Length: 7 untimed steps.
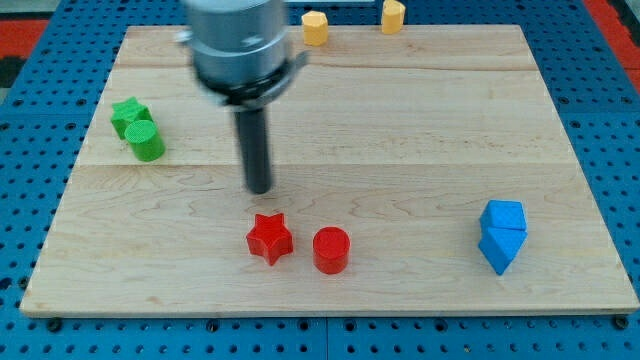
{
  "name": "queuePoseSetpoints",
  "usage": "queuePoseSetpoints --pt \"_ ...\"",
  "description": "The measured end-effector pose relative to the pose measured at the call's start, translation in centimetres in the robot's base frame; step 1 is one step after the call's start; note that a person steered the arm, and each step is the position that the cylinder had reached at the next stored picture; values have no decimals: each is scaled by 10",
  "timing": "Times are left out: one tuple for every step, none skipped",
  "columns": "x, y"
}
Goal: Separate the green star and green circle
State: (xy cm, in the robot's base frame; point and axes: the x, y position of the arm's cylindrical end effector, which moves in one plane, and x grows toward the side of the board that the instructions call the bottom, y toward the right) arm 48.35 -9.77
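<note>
The green star (128, 114) and the green circle (146, 140) sit touching each other at the view's left side of the wooden board (400, 140), the star up-left of the circle. My tip (259, 188) is near the board's middle, well to the right of both green blocks and a little above the red star (269, 238).
A red circle (331, 250) lies right of the red star. Two blue blocks (501, 235) touch at the lower right. Two yellow blocks (315, 27) (393, 15) sit at the board's top edge. The board rests on a blue pegboard.
</note>
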Motion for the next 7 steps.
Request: queuePoseSetpoints --pt "-9 -66" --pt "-42 -95" --pt "-45 -63" --pt "-26 -51" --pt "-13 -91" --pt "-13 -104" --pt "-36 -160"
